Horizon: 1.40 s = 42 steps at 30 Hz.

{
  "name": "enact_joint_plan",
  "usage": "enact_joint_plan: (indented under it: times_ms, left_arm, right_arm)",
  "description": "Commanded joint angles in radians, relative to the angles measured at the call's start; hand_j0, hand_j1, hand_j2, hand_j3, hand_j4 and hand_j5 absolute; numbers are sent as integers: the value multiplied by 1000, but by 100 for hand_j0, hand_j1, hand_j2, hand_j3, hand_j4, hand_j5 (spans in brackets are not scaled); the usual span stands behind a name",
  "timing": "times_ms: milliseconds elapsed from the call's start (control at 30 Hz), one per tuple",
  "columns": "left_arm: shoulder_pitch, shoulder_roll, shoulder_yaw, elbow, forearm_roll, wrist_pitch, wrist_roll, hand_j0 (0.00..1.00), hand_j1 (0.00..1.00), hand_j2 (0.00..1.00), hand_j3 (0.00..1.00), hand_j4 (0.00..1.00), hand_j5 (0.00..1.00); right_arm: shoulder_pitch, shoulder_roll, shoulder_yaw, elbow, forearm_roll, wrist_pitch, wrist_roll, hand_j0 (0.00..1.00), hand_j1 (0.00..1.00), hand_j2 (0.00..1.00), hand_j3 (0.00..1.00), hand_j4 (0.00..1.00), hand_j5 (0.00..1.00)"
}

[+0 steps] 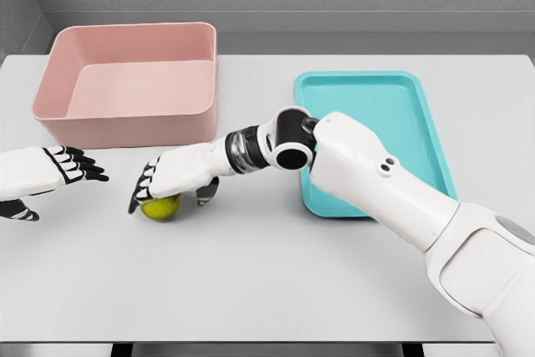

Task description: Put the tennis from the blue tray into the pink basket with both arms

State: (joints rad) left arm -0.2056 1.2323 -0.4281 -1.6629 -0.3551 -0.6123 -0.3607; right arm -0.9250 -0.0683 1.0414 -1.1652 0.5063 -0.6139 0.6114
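— Ball (160, 207)?
— On the table (267, 290), in front of the basket (125, 81), left of the tray (376, 140). Round, so no long axis, no pointing either way.
— Right hand (171, 177)?
— Draped over the ball from above, fingers curled around it, but not gripping it.
— Left hand (71, 165)?
— Near the ball's left, apart, fingers stretched toward it, holding nothing.

Bright, even, shadow-soft render

Diffuse overhead light; faint soft shadows sit under the right arm (393, 181) and beside the pink basket (125, 81). Sharp throughout, no glare or blur.
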Motion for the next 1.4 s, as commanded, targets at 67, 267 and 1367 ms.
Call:
enact_joint_plan:
  times_ms: [67,267,1367]
  left_arm:
    - [0,3,0,0,5,1,0,100,100,100,100,100,100]
    - [0,4,0,5,5,1,0,100,100,100,100,100,100]
    - [-186,-203,-190,-67,-70,1,-3,100,100,100,100,100,100]
  right_arm:
    - [0,-33,-63,-94,-9,3,0,99,99,99,99,99,99]
    - [43,-146,-156,-189,-17,3,0,99,99,99,99,99,99]
    - [888,-400,-1275,-496,-466,3,0,100,100,100,100,100,100]
